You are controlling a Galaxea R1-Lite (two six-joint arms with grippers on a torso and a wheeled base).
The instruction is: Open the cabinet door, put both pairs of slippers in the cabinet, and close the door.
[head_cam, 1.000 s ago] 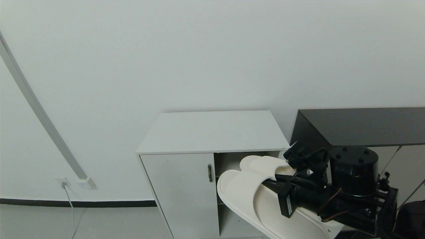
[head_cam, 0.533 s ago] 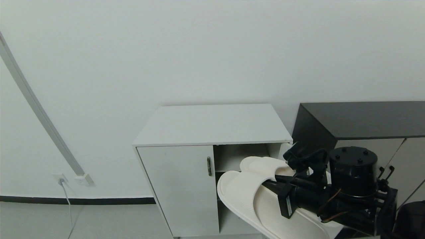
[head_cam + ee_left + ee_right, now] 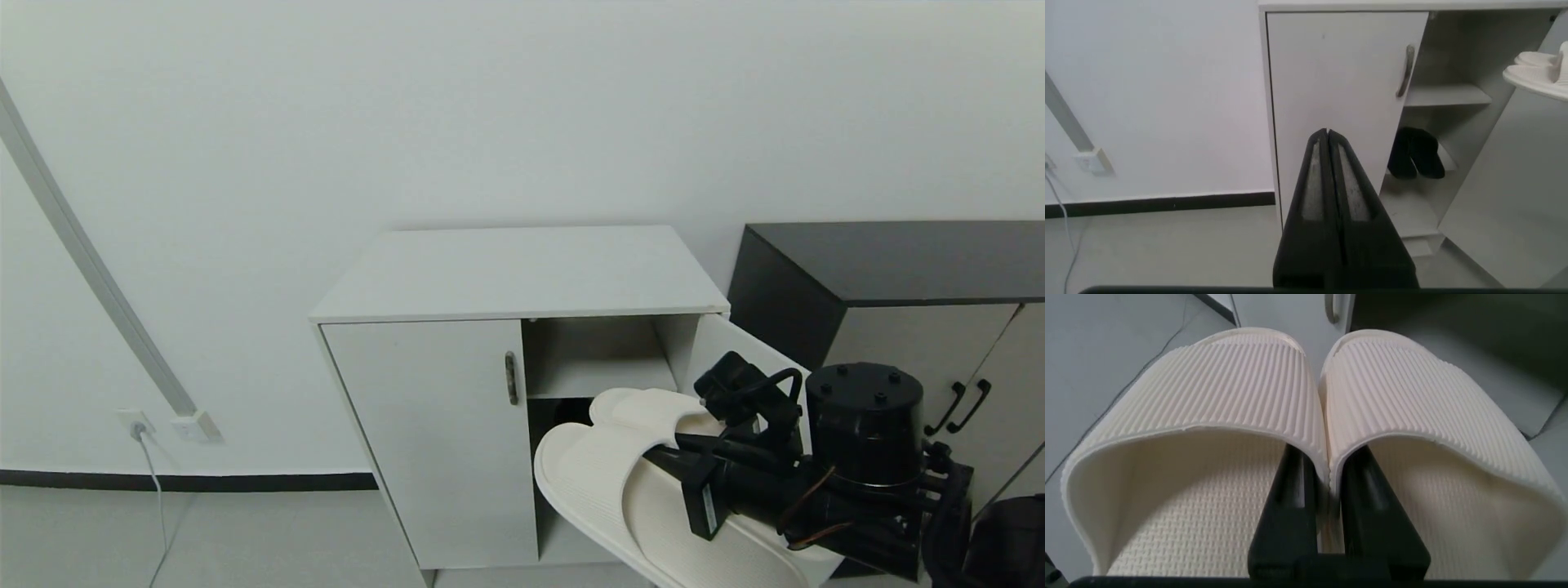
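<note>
Your right gripper (image 3: 1323,469) is pinching the cream slippers (image 3: 1208,400). The right wrist view puts one finger inside each slipper, with the two inner walls, pressed side by side, squeezed between them. In the head view the pair hangs toes forward in front of the open right half of the white cabinet (image 3: 514,269), below the upper shelf (image 3: 600,382). You cannot tell whether the toes have crossed the opening.

Your left gripper (image 3: 1328,139) has its fingers pressed flat together and holds nothing. It sits in the air in front of the shut left door (image 3: 1335,90).

The left wrist view gives you what the head view hides behind the cream pair: a dark pair of slippers (image 3: 1417,153) lies on a lower shelf inside. The head view adds the right door (image 3: 718,343) swung open towards the black cabinet (image 3: 890,261), and the handle (image 3: 511,378) on the left door — at its inner edge
</note>
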